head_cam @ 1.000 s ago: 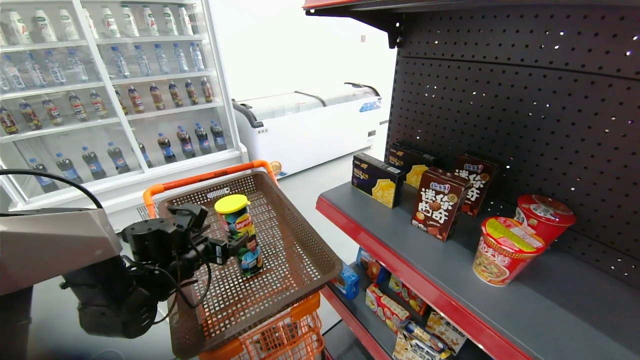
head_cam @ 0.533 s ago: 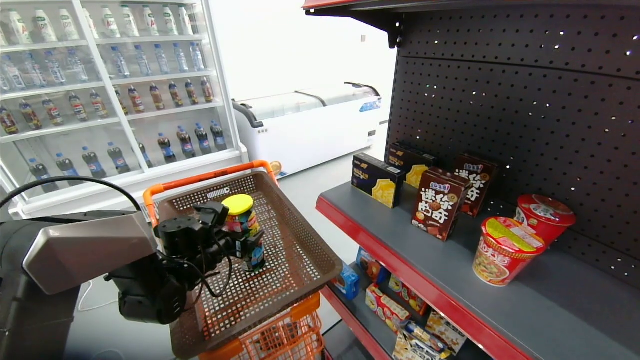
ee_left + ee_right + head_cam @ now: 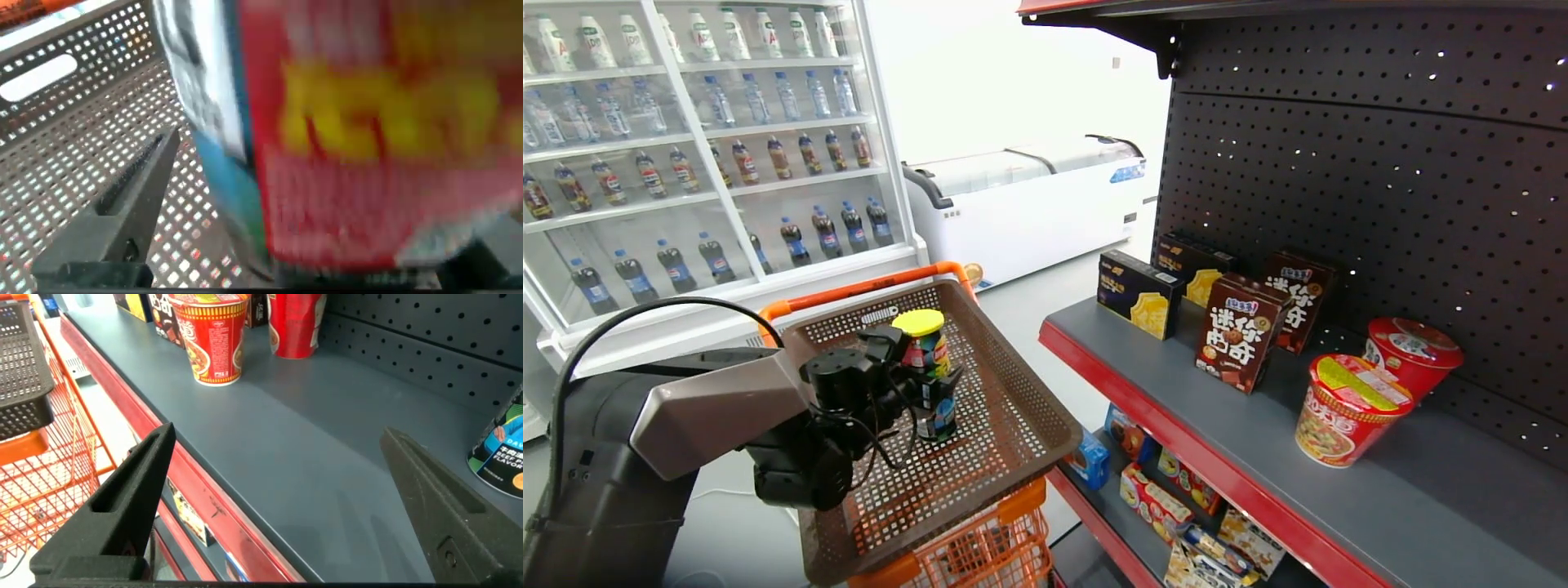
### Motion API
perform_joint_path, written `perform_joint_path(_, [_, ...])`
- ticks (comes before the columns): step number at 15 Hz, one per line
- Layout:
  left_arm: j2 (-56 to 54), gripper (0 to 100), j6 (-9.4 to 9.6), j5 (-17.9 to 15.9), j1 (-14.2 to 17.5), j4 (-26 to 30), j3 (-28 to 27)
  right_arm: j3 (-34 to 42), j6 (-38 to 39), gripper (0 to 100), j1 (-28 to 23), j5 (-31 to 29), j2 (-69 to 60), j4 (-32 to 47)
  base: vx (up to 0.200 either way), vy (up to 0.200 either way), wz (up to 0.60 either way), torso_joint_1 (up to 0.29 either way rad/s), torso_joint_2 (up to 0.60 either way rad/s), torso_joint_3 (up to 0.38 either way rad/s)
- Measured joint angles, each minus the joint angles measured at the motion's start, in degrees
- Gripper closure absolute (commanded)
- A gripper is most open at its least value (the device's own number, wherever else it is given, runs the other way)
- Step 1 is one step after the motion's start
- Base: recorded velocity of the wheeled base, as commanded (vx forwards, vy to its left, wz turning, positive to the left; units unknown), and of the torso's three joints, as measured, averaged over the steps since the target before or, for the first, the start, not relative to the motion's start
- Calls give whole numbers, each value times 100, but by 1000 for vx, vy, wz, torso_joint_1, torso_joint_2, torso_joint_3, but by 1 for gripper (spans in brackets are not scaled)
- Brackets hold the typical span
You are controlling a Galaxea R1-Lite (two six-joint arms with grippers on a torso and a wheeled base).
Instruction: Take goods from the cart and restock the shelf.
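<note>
Yellow-lidded multicolour chip canister (image 3: 927, 363) is left of centre in the lower half of the head frame, upright in the brown perforated plastic basket (image 3: 1013, 416) on top of the orange wire cart (image 3: 988, 555).

Change over the last second: my left gripper (image 3: 931, 384) came in from the lower left, going from beside the canister to around its mid-body. Jaws are still wide open around it, one finger each side. The lid has crept up and right in frame, and the base a little too. That reads as a nudge. Can't tell if the base is off the mesh. In the left wrist view the canister is right up close and blurred.

Meaning: grasp isn't closed yet and the pick hasn't started. The carry to the grey metal shelf (image 3: 1176, 384) at right hasn't begun.

My right gripper (image 3: 286, 498) hangs over that shelf, jaws wide and empty. There's bare deck this side of the red-and-yellow paper noodle cup (image 3: 214, 335), my guess for the drop spot.
</note>
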Motion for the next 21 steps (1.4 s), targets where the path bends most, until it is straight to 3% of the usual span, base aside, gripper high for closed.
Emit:
perform_joint_path(1, [50, 0, 0, 0, -52, -5, -57, 0, 0, 0, 0, 0, 0, 0, 0, 0, 0, 0, 0, 0])
perform_joint_path(2, [85, 100, 2, -11, -94, -5, -88, 0, 0, 0, 0, 2, 0, 0, 0, 0, 0, 0, 0, 0])
perform_joint_path(6, [9, 100, 90, 241, -245, 6, 17, 0, 0, 0, 0, 0, 0, 0, 0, 0, 0, 0, 0, 0])
perform_joint_path(9, [-708, 100, 140, 424, -223, 132, 669, 0, 0, 0, 0, 0, 0, 0, 0, 0, 0, 0, 0, 0])
perform_joint_path(11, [-1563, 100, 149, 446, -138, 549, 1108, 0, 0, 0, 0, 0, 0, 0, 0, 0, 0, 0, 0, 0])
perform_joint_path(13, [-2734, 100, 149, 457, -15, 1397, 1477, 0, 0, 0, 0, 0, 0, 0, 0, 0, 0, 0, 0, 0])
perform_joint_path(19, [-6439, 100, -57, 477, 124, 5081, 1993, 0, 0, 0, 0, 0, 0, 0, 0, 0, 0, 0, 0, 0])
perform_joint_path(21, [-7633, 100, -84, 463, 115, 5993, 2230, 0, 0, 0, 0, 0, 0, 0, 0, 0, 0, 0, 0, 0])
